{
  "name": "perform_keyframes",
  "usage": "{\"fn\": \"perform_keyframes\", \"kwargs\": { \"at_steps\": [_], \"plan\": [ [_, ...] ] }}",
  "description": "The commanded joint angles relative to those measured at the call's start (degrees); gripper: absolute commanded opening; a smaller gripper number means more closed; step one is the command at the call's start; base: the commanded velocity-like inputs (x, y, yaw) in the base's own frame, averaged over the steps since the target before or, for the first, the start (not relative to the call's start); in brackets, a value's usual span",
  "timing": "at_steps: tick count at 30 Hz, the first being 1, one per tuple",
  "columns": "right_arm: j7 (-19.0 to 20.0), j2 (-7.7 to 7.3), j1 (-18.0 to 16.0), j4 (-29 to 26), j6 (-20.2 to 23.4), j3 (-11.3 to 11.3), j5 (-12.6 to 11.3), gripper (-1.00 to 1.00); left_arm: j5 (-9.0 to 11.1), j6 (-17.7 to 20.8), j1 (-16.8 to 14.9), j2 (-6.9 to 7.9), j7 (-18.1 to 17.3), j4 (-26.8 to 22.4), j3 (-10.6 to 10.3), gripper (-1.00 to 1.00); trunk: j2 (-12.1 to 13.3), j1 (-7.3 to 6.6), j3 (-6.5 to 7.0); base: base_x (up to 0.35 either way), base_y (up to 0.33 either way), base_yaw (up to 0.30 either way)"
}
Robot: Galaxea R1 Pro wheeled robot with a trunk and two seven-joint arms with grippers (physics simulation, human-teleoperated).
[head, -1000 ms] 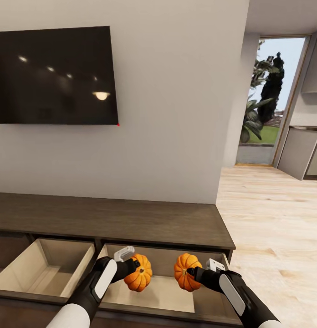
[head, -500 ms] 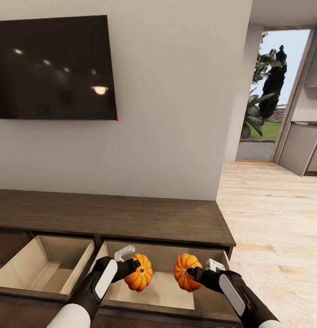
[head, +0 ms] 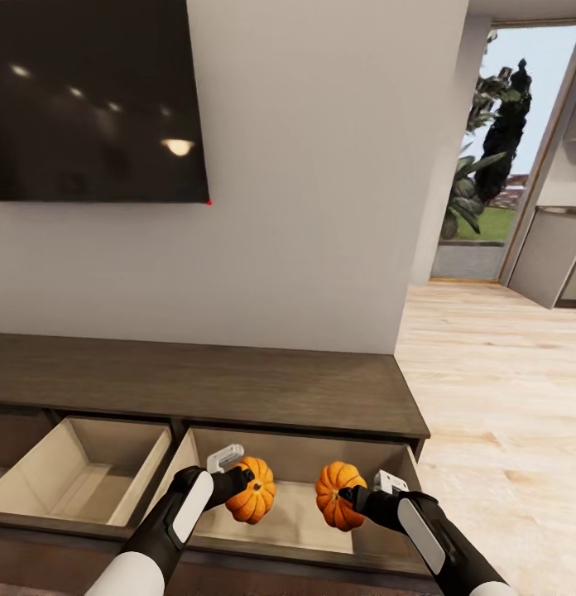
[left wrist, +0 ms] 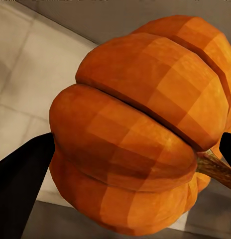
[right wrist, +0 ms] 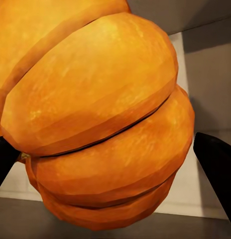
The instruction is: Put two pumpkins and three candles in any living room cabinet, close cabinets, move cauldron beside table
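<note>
- On the left of the wall hangs a dark television [head: 93, 99], and under it runs the long brown cabinet [head: 205, 385] with two drawers pulled out side by side.
- The left drawer [head: 81, 468] shows a bare pale floor, as far as I can see into it.
- The left claw [head: 242, 483] pinches one pumpkin [head: 253, 490], its dark fingers [left wrist: 21, 174] pressed against the ribbed sides; the left wrist view shows the stem [left wrist: 215, 169] sticking out sideways, so the fruit is held tilted.
- That pumpkin hangs over the right drawer [head: 296, 517], above the pale bottom and not resting on it, I judge.
- The right claw [head: 348, 497] grips the second pumpkin [head: 338, 495] the same way, closed around it, with a fingertip [right wrist: 217, 164] at its flank.
- The two pumpkins are near each other but apart, both over the same open drawer.
- Further right lies the light wood floor [head: 503, 397] and a glazed doorway [head: 495, 157] with plants outside.
- By my reckoning the job is in its early part: neither pumpkin is released yet, candles and cauldron are not dealt with in anything I can see, and both drawers must be shut afterwards.
- The next step looks like lowering and letting go, taking care the tilted fruits don't roll against the drawer front.
</note>
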Motion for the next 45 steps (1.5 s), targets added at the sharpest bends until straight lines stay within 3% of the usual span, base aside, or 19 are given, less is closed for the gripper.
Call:
{"fn": "perform_keyframes", "kwargs": {
  "at_steps": [1, 8, 9, 21, 22, 38, 45],
  "plan": [
    [-0.18, -0.06, -0.03, -0.08, 0.17, 0.18, -0.05, -1.00, 0.60, 0.15, -0.02, 0.02, 0.58, -0.09, -0.15, -1.00, -0.03, -0.01, -0.06, 0.000, 0.000, 0.000],
    [-0.18, -0.06, -0.03, -0.02, 0.26, 0.23, 0.20, -1.00, 0.60, 0.15, -0.02, 0.02, 0.58, -0.13, -0.15, -1.00, -0.03, -0.01, -0.06, 0.000, 0.000, 0.000],
    [-0.18, -0.06, -0.03, -0.01, 0.26, 0.23, 0.22, 1.00, 0.60, 0.15, -0.02, 0.02, 0.58, -0.14, -0.15, -1.00, -0.03, -0.01, -0.06, 0.000, 0.000, 0.000],
    [-0.20, -0.06, -0.03, 0.01, 0.45, 0.23, 0.31, 1.00, 0.65, 0.16, -0.02, 0.01, 0.58, -0.14, -0.15, -1.00, -0.03, -0.01, -0.06, 0.000, 0.000, 0.000],
    [-0.21, -0.06, -0.03, 0.01, 0.45, 0.23, 0.31, 1.00, 0.67, 0.16, 0.00, 0.01, 0.58, -0.13, -0.15, 1.00, -0.03, -0.01, -0.06, 0.000, 0.000, 0.000],
    [-0.18, -0.12, -0.03, 0.01, 0.54, 0.23, 0.07, 1.00, 0.69, 0.21, 0.00, 0.01, 0.58, -0.25, -0.15, 1.00, -0.03, -0.01, -0.06, 0.000, 0.000, 0.000],
    [-0.18, -0.15, -0.03, 0.01, 0.54, 0.17, -0.14, 1.00, 0.69, 0.47, -0.01, 0.08, 0.51, -0.91, -0.15, 1.00, 0.07, -0.19, 1.49, 0.000, 0.000, 0.000]
  ]
}}
